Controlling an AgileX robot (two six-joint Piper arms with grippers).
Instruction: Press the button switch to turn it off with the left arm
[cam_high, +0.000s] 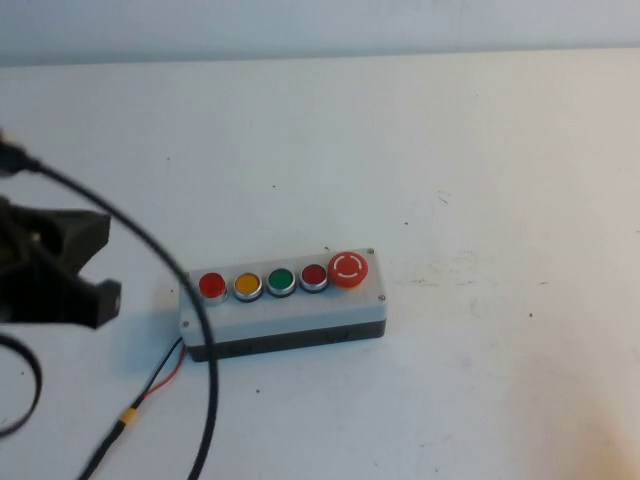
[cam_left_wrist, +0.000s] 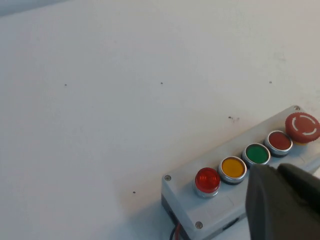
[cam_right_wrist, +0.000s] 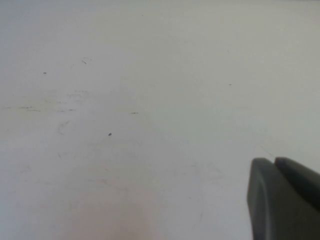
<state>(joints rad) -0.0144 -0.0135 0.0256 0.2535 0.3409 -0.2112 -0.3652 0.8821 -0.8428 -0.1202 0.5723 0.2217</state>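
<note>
The button switch (cam_high: 212, 285) is the small red silver-rimmed button at the left end of the light grey box (cam_high: 290, 312), next to the yellow button (cam_high: 247, 284). In the left wrist view the button switch (cam_left_wrist: 207, 180) glows bright red on the box (cam_left_wrist: 220, 202). My left gripper (cam_high: 98, 285) is above the table just left of the box, apart from it. In the left wrist view the left gripper (cam_left_wrist: 275, 170) is shut and empty, its tips by the green button (cam_left_wrist: 257, 153). My right gripper (cam_right_wrist: 274, 161) is shut and empty over bare table, outside the high view.
Along the box follow a green button (cam_high: 281, 280), a second small red button (cam_high: 314, 276) and a big red mushroom button (cam_high: 348, 267). The arm's black cable (cam_high: 150, 240) loops past the box's left end. Red and black wires (cam_high: 165, 375) trail from the box toward the front.
</note>
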